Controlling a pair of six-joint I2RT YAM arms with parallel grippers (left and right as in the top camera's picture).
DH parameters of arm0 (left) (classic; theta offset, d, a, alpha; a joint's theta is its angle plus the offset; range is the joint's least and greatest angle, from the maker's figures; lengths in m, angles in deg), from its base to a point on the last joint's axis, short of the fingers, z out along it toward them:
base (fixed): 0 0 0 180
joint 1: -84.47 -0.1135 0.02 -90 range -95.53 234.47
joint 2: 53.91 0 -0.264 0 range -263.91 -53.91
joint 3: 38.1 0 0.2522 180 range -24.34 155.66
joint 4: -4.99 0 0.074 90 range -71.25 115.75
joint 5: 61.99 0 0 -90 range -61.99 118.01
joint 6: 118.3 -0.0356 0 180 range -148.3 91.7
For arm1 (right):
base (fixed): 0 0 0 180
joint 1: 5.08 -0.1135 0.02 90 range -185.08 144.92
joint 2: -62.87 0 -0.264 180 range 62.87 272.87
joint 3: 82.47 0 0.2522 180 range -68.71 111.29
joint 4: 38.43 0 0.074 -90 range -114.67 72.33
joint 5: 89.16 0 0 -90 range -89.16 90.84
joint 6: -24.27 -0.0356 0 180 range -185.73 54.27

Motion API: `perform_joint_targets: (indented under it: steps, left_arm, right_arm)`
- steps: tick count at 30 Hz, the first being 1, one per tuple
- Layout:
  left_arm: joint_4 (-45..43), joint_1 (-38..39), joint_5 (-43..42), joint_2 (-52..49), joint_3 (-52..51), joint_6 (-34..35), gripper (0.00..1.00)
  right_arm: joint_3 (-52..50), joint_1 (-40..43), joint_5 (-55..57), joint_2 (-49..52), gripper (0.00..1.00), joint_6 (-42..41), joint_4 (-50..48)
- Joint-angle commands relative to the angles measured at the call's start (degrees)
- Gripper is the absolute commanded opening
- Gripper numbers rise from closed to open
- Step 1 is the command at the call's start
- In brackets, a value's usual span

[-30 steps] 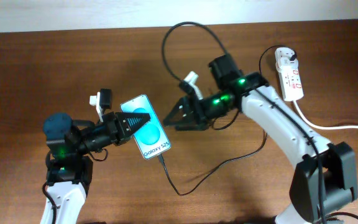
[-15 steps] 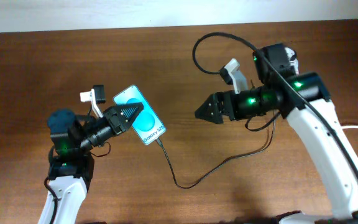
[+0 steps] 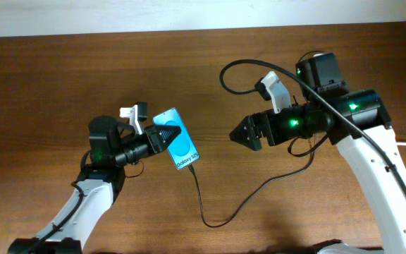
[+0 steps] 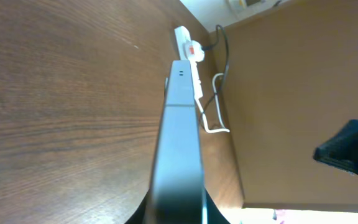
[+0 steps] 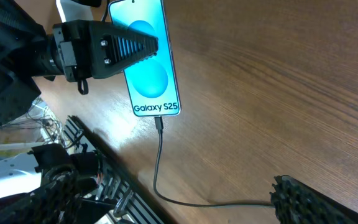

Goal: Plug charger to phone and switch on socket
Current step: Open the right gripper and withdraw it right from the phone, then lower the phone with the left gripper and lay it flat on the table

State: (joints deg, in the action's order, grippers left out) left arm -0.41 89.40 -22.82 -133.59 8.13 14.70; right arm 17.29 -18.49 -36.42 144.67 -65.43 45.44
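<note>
Left of centre overhead, the left gripper clamps the phone. The charger is plugged into its lower edge. Open table separates it from the right gripper, whose grip I cannot tell. The socket lies by the table's edge, upper centre in the left wrist view.

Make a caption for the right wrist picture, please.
Left hand grips the blue phone, its charger plugged in and trailing over the table.

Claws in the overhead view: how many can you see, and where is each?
2. The left claw is clamped on the phone, left of centre; the right claw hangs right of centre, pointing toward the phone.
</note>
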Motion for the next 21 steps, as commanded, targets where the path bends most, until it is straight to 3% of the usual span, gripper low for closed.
perform_joint_targets:
  steps: [1, 3, 7, 15, 21]
  left_arm:
    - [-0.72, 0.33, 1.01, -0.46, 0.31, -2.12, 0.0]
    - [-0.74, 0.33, 1.18, -0.46, 0.31, -1.25, 0.0]
    - [-1.01, 0.33, 1.11, -0.46, 0.31, 3.72, 0.0]
    - [-1.55, 0.7, 6.25, -1.66, 0.31, 3.63, 0.0]
    - [-0.04, 8.68, 13.09, -7.15, 0.31, 1.66, 0.0]
  right_arm:
    - [0.31, 0.39, 1.77, 1.6, 0.98, 1.01, -0.04]
    - [-0.46, 0.35, 1.6, 5.16, 0.98, 3.72, -0.37]
    - [-0.48, 0.42, -12.81, 13.79, 0.98, 13.0, -1.4]
    - [-0.48, 0.42, -8.81, 19.56, 0.98, 14.27, -0.9]
    - [1.49, 2.49, -7.13, 19.08, 0.98, 14.29, 3.63]
